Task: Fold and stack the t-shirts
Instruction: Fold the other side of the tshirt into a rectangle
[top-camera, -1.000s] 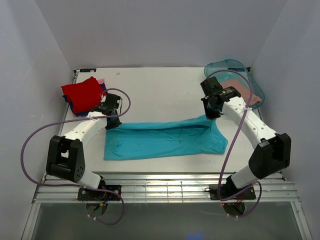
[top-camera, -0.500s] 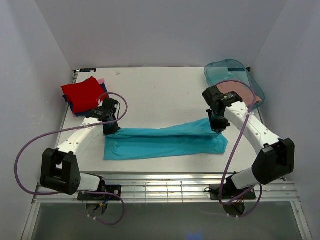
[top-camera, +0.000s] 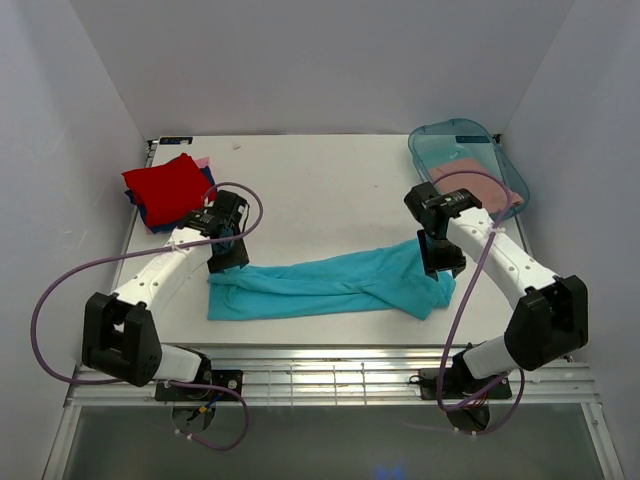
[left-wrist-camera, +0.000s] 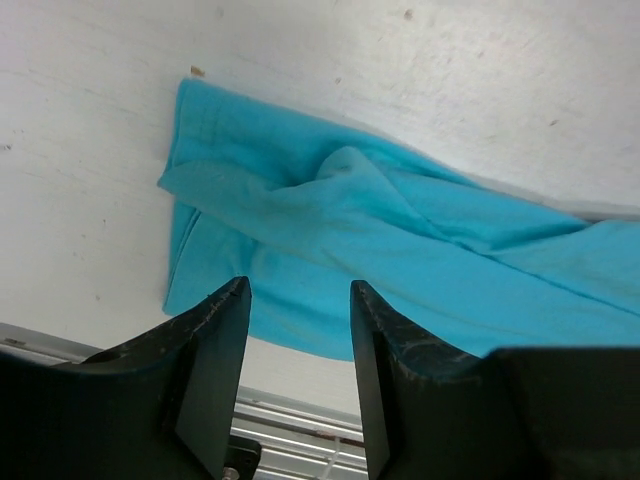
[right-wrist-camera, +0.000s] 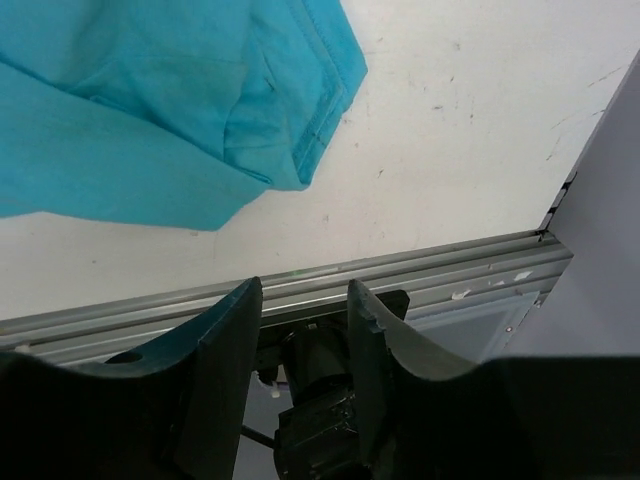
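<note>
The left gripper (left-wrist-camera: 300, 290) and right gripper (right-wrist-camera: 303, 288) just dropped the teal t-shirt (top-camera: 330, 285). Both hang open, empty, over its ends. One fold looks done.

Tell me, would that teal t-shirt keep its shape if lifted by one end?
Probably not: the teal t-shirt lies in soft folds, so it would likely droop. It looks thin, so probably light. Pushed, it would probably bunch up.

Plain white walls (top-camera: 300, 60) enclose a scuffed white table (top-camera: 320, 190) (metal rail (top-camera: 330, 378) along its near edge).
</note>
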